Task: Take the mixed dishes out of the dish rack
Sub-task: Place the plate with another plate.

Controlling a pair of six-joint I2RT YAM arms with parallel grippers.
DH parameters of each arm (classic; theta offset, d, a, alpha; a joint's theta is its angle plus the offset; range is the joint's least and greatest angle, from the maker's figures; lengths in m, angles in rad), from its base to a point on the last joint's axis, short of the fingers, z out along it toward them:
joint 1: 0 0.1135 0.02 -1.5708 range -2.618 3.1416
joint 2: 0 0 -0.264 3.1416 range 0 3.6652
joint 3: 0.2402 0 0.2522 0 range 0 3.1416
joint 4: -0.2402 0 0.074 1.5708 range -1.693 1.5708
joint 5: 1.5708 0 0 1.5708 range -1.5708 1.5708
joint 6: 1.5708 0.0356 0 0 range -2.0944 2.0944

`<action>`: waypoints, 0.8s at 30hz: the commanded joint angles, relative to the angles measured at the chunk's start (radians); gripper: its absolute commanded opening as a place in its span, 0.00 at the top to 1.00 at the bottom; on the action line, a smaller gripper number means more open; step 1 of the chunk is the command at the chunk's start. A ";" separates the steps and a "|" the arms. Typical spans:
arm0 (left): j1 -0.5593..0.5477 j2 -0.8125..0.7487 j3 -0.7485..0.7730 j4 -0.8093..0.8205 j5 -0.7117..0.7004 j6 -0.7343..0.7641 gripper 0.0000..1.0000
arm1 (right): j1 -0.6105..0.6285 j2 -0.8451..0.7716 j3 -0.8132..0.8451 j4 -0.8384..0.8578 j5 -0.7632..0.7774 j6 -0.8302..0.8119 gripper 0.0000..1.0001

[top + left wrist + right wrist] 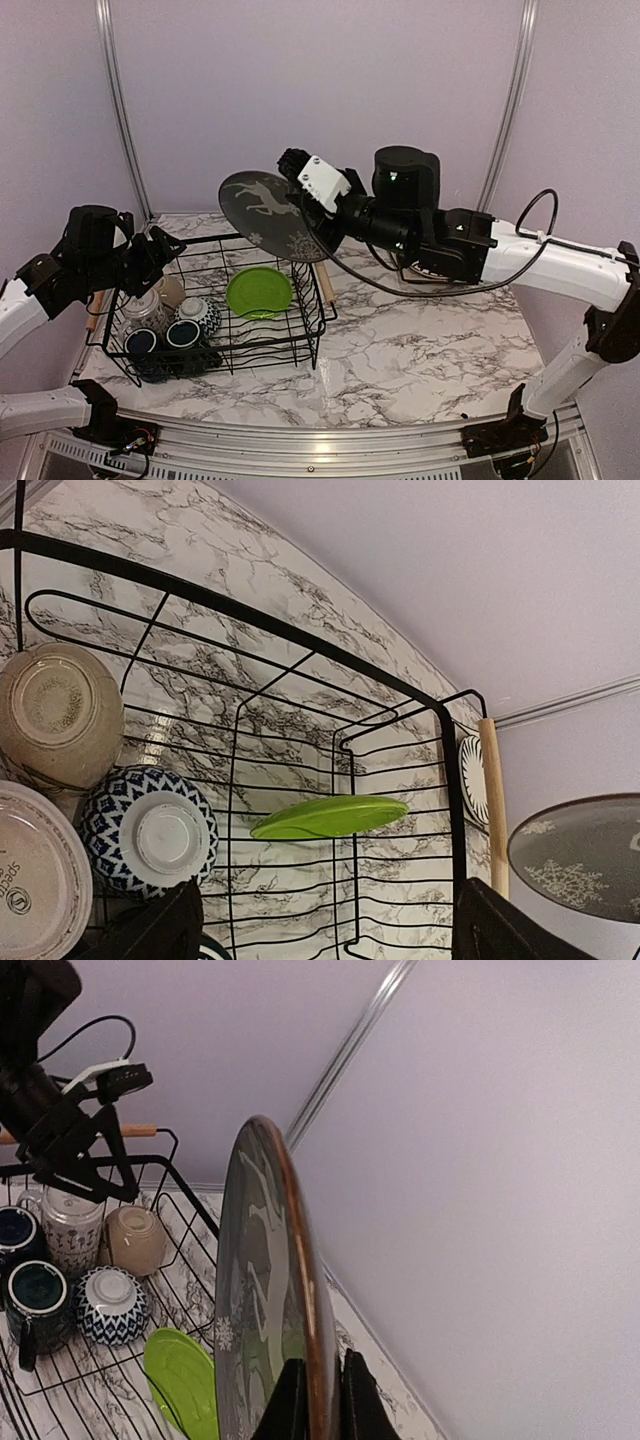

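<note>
The black wire dish rack [318, 330] stands on the left of the marble table. My right gripper [305, 215] is shut on the rim of the grey round deer plate [262, 210], holding it on edge in the air above the rack's back right corner; the right wrist view shows the plate [260, 1290] pinched between the fingers [322, 1400]. A lime-green plate [259, 292] leans inside the rack. At the rack's left end sit a tan mug [170, 290], a blue-and-white patterned mug [200, 315] and dark-blue mugs [140, 342]. My left gripper [165, 248] hovers open over that end, empty [320, 950].
The rack's wooden handle [492, 800] runs along its far short side, with a white ribbed plate [472, 780] just beyond the wire there. The other handle [95, 305] is under my left arm. The purple back wall is close behind. Bare marble [430, 340] lies right of the rack.
</note>
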 commanded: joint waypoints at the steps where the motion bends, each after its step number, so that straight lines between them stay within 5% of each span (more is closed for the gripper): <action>1: -0.002 0.006 0.006 0.026 -0.005 0.020 0.09 | -0.199 -0.134 -0.007 0.166 -0.029 0.351 1.00; 6: -0.002 0.018 0.007 0.041 0.012 0.023 0.09 | -0.502 -0.200 -0.088 0.171 -0.114 0.765 1.00; 15: -0.002 0.014 -0.008 0.073 0.056 0.016 0.08 | -0.871 -0.191 -0.318 0.236 -0.043 1.227 1.00; 24: -0.002 -0.006 -0.060 0.108 0.096 -0.009 0.08 | -1.088 -0.122 -0.485 0.384 -0.188 1.445 1.00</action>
